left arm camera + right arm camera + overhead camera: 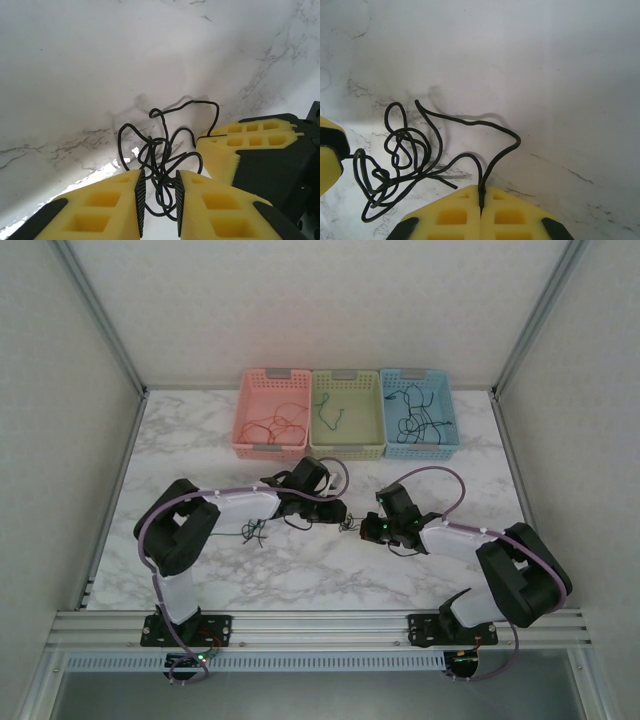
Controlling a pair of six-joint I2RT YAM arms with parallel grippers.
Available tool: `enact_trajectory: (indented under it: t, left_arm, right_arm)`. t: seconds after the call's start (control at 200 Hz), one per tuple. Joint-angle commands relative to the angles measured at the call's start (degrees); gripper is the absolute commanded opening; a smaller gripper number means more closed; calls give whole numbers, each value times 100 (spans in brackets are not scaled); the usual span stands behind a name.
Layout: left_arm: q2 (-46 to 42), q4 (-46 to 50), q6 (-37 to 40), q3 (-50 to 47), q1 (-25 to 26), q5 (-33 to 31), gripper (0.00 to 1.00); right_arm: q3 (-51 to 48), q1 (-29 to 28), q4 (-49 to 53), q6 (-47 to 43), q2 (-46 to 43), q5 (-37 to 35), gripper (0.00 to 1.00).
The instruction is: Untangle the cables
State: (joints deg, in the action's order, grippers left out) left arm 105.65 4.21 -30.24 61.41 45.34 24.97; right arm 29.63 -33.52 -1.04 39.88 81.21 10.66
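Facing inward, left gripper [159, 192] straddles the cables [159, 172]; right gripper [481, 195] pinches them.

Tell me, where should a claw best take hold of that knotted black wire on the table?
Probably at the thick bunch of loops in the black wire, coming from the left. The right claw pinches a single strand at the other end, so a grip opposite it lets the two pull apart. The left claw straddles that bunch now.

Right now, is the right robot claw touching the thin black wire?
Touching. The right wrist view shows the right gripper with its yellow jaws shut on the thin black wire, one strand pinched between them.
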Motion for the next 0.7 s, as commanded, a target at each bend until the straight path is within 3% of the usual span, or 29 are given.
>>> enact_trajectory:
  t: [0.0, 0.25, 0.501, 0.696]
  left_arm:
    - [-124, 63, -35, 95, 36, -64, 20]
    - [-114, 111, -4, 100, 36, -114, 0]
    - [-615, 475, 146, -52, -43, -568, 0]
    - [-1985, 1071, 286, -373, -614, -799, 0]
  right_arm:
    - [26, 32, -10, -14, 27, 32, 0]
    - [34, 36, 42, -15, -58, 21, 0]
    - [102, 41, 395, -140, -422, -159, 0]
    - [123, 454, 1044, -455, -1116, -416, 0]
